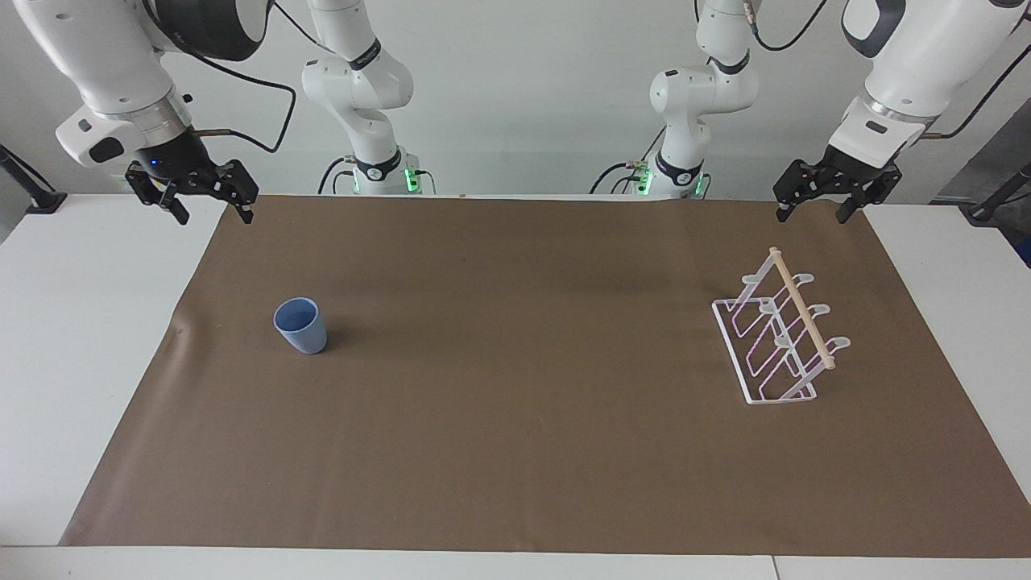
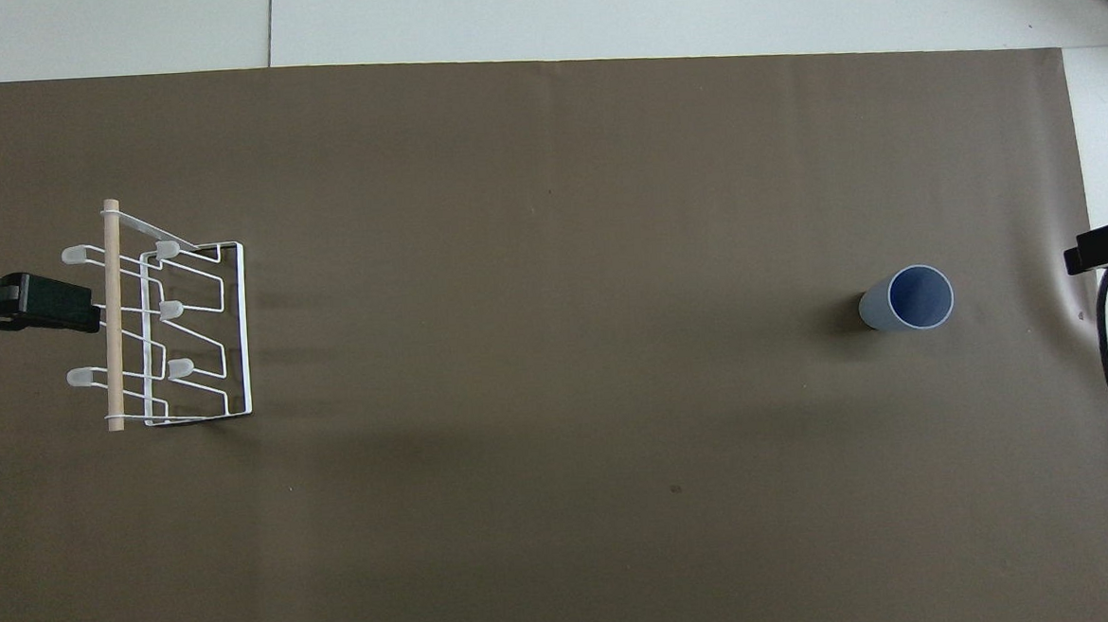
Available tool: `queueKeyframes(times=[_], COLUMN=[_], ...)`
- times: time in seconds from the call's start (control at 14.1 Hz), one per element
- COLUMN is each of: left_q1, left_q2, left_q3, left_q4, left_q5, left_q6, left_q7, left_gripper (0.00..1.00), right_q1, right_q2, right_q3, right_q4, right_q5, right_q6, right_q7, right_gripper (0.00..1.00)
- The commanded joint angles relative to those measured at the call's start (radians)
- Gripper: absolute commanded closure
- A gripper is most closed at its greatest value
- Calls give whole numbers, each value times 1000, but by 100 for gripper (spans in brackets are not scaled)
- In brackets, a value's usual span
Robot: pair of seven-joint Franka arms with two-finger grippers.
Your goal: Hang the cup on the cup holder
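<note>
Claws gape; cup unmarked.

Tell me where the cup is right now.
The cup stands upright on the brown mat, toward the right arm's end of the table, well apart from the cup holder at the left arm's end.

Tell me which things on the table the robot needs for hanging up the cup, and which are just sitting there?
Needed for the job:
- the cup, standing upright toward the right arm's end
- the cup holder, toward the left arm's end
- the right gripper and the left gripper, both open and empty

Just there:
- the brown mat under both things
- the white table
</note>
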Motion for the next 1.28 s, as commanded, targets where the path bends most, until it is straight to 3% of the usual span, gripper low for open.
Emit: queueKeyframes(times=[0.0, 0.36, 0.71, 1.21], left_q1=[-1, -1, -1, 1], left_q2=[-3, -3, -3, -11], left_q3=[3, 3, 3, 6], left_q4=[-2, -5, -9, -26], left_q5=[-9, -9, -9, -11], left_q6=[-8, -3, 7, 24], left_q7=[-1, 1, 1, -4], left_gripper=[0, 0, 0, 0], right_q1=[5, 5, 6, 6], right_q2=[-44, -81, -66, 39], right_q3=[-7, -5, -4, -5], right_q4=[-90, -265, -385, -497], right_q5=[16, 16, 16, 16], right_q6=[83, 239, 385, 602], right_q7=[-9, -6, -5, -9], right_gripper=[0, 0, 0, 0])
